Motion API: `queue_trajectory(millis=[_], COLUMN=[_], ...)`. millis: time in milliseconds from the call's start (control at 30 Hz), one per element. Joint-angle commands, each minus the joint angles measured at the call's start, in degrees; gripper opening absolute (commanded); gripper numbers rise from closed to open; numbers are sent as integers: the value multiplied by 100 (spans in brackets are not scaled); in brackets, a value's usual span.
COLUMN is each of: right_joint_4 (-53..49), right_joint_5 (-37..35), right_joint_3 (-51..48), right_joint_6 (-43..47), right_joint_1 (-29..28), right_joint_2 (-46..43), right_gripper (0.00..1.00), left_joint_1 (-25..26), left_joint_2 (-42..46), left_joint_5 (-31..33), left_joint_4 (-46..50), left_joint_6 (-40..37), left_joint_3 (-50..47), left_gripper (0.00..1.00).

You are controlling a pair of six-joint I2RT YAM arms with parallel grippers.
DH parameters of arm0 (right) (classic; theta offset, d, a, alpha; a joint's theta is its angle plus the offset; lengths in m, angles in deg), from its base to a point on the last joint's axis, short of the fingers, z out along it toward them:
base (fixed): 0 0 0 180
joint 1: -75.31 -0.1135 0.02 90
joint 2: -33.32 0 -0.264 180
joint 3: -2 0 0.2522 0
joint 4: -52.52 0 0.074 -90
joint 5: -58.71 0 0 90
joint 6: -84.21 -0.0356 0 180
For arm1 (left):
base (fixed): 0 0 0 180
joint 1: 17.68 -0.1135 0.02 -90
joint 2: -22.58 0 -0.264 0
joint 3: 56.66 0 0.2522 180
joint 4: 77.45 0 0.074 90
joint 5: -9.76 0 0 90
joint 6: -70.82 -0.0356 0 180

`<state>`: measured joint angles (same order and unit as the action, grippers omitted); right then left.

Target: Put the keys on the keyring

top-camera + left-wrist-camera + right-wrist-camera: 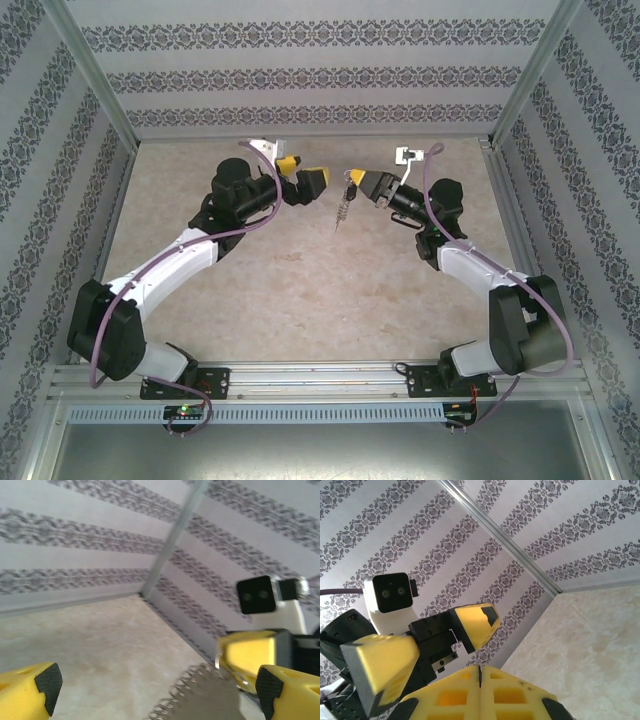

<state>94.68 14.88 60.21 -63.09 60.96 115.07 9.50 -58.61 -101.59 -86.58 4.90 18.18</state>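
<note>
Well, above the mottled beige surface (300, 290) my left gripper (303, 175) stands wide apart, at nine o'clock of the right gripper (360, 184). The right one is clamped on a flat grey pad with a wire spiral along its edge. I see no threading yet.

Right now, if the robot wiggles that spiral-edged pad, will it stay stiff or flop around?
Probably stay stiff: the pad is held flat in the shut right gripper, and it looks fairly stiff. Its thin, flat shape suggests it is light. Pinched only at the top, it would likely swing as one piece.
</note>
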Motion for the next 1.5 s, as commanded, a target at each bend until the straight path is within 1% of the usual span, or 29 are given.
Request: queue_trajectory(millis=[0,67,100,167,233,333,400,433,533,633,700,833,900,1067,1200,1267,1367,1467], right_joint_4=[195,185,182,182,192,178,166,165,144,147,159,208,201,105,23,-120,-386,-726], right_joint_5=[286,387,432,492,556,660,691,699,741,815,828,836,858,836,899,992,1076,1123], right_joint_3=[296,373,417,492,591,715,790,817,944,1062,1125,1241,1281,1278,1245,1252,1254,1269], right_joint_6=[1,14,10,0,-9,2,0,12,16,14,-8,-48,-69,-122,-159,-104,53,275], right_joint_1=[37,34,31,37,31,37,54,55,101,163,221,340,379,470,464,460,443,380], right_joint_2=[105,178,228,320,428,580,679,721,904,1103,1235,1443,1491,1486,1391,1307,1152,987], right_gripper=[0,0,0,0,0,0,0,0,0,0,0,0,0,0,0,0,0,0], left_joint_1=[-123,-193,-213,-239,-260,-321,-381,-428,-523,-626,-712,-937,-1002,-1082,-1083,-1061,-1001,-909], left_joint_2=[369,435,440,425,410,317,171,104,-169,-460,-666,-1137,-1297,-1679,-1771,-1786,-1769,-1743], left_joint_5=[958,743,686,731,781,998,1184,1091,843,377,-110,-1459,-1893,-2738,-2922,-3022,-3198,-3255], left_joint_4=[-137,-384,-314,-82,-186,-724,-1024,-1075,-638,9,566,1448,1514,1457,848,507,459,562], left_joint_6=[-394,-611,-733,-881,-1013,-937,-754,-699,-620,-595,-501,-216,-71,411,937,1124,1153,1119], left_joint_3=[-311,-407,-367,-226,-218,-328,-329,-285,123,658,1090,1915,2057,2214,1901,1740,1685,1692], left_gripper=[100,100,100,100,100,99,98,99,100,100,100,100,100,100,99,96,90,87])
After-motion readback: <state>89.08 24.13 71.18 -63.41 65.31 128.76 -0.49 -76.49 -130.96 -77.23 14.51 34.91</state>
